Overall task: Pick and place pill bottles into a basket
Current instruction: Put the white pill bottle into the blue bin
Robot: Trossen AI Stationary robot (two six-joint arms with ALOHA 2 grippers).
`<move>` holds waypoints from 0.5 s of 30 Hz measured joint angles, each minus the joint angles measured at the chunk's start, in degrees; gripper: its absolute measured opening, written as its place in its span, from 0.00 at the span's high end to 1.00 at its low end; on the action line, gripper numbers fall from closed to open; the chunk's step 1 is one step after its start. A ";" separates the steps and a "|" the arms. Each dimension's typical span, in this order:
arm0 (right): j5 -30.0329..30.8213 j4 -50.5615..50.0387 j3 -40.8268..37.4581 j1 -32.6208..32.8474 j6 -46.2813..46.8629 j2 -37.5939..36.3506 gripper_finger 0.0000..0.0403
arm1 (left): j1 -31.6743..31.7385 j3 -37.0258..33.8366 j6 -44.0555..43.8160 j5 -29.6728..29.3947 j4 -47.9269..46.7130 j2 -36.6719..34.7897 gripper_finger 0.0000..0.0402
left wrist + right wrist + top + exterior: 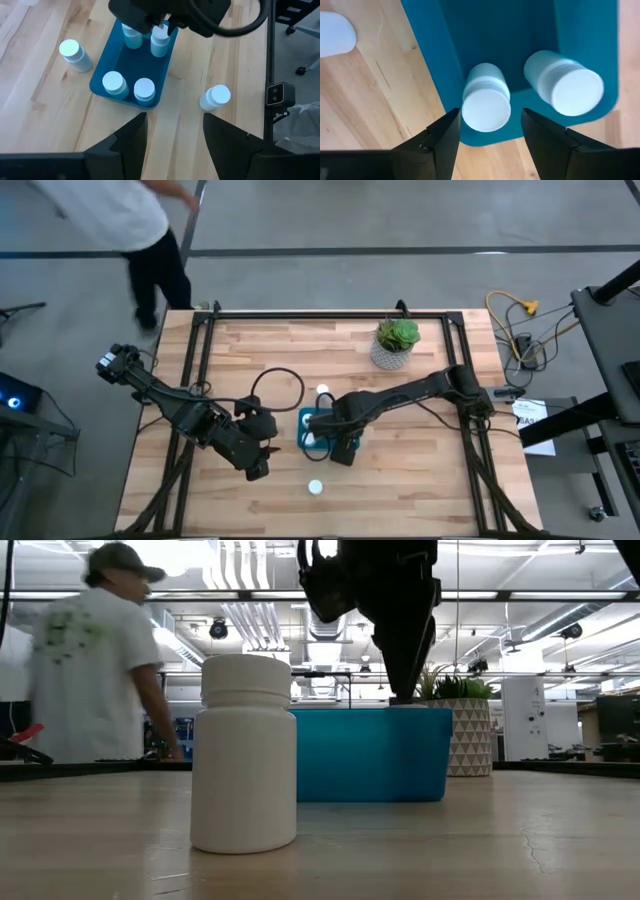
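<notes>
Four pill bottles (113,83) stood inside the basket (118,59); two more remained on the table, one on each side of it. Left gripper (174,131) hovered open and empty nearby. Right gripper (487,129), over the basket, straddled a bottle, apparently released. Bottles looked light, rigid and smooth: grasp across the body below the cap.

The scene is lit evenly and brightly from overhead ceiling lights (560,635), seen glaring in the low view. A person (95,660) is smeared by motion blur. Soft shadows are cast on the wooden table (420,470).
</notes>
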 joint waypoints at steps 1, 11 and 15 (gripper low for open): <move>0.17 -0.26 0.14 0.00 0.08 -0.25 0.50 | 0.00 0.00 0.10 0.00 0.01 0.00 0.56; 7.89 -1.46 1.23 0.92 5.40 -6.44 0.50 | 0.12 -0.24 0.42 -0.57 0.16 -0.04 0.56; 20.79 -3.18 -0.54 3.40 11.14 -13.01 0.51 | 0.55 -1.30 5.38 -2.76 0.27 -0.04 0.56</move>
